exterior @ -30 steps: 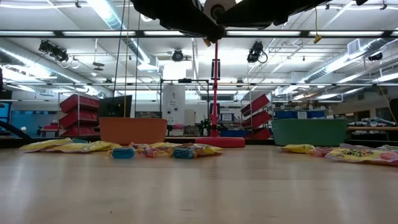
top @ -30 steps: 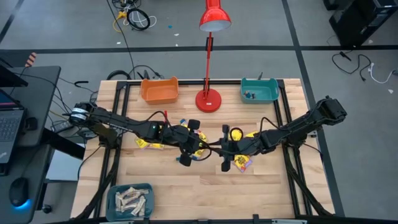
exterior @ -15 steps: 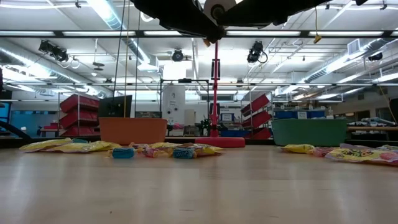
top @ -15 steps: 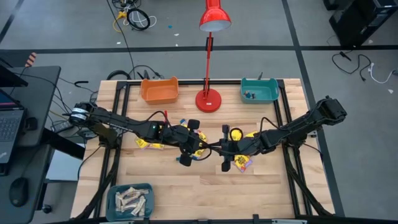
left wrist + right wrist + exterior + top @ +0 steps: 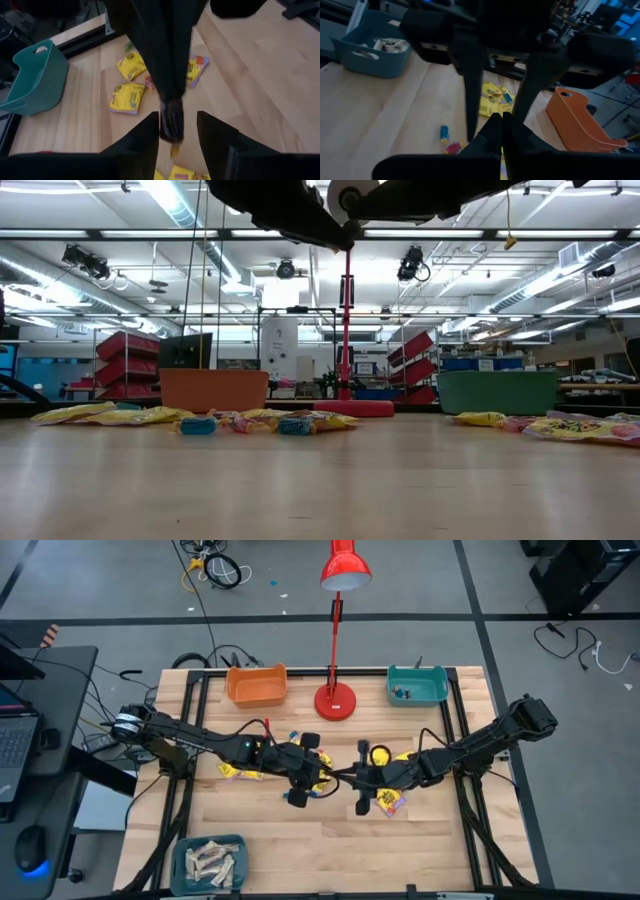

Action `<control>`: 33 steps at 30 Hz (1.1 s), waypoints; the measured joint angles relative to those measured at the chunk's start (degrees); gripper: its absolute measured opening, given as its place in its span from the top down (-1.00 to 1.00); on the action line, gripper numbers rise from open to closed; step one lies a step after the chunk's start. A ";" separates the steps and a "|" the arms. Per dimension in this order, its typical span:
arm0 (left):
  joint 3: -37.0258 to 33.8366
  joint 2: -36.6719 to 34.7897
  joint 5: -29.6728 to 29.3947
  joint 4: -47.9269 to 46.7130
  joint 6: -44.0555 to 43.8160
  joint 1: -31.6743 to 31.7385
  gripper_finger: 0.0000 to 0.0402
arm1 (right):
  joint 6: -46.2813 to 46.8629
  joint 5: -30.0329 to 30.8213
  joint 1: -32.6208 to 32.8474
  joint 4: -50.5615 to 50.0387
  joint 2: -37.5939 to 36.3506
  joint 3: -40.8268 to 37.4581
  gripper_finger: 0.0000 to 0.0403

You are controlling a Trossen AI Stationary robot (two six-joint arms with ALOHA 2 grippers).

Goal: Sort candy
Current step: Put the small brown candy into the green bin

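Handover underway above mid-table: black left gripper (image 5: 178,137) fingers apart around the closed black right gripper (image 5: 499,131) — small dark-wrapped candy (image 5: 175,149) between them could drop if mistimed.

Two bins (image 5: 256,686) (image 5: 417,685) stood along the table's (image 5: 330,850) far edge with a lamp base (image 5: 335,701) between them; a third bin (image 5: 209,862) sat at the near left corner, bars inside. Candy (image 5: 240,771) lay scattered mid-table beneath both arms. The left gripper (image 5: 308,769) and right gripper (image 5: 362,778) met at centre, the right's fingers between the left's.
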 joint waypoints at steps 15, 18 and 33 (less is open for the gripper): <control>0.00 -1.14 -20.80 -18.92 -8.41 0.02 0.29 | 1.66 12.15 -1.69 -3.35 -0.80 0.00 1.00; 0.00 -1.84 -22.05 -23.55 -10.65 0.00 0.29 | 4.25 12.63 -4.06 -6.97 -2.72 0.00 1.00; -0.99 -7.08 -22.33 -31.64 -16.44 -1.02 0.29 | 19.05 7.81 -22.39 -27.88 -15.48 -0.02 1.00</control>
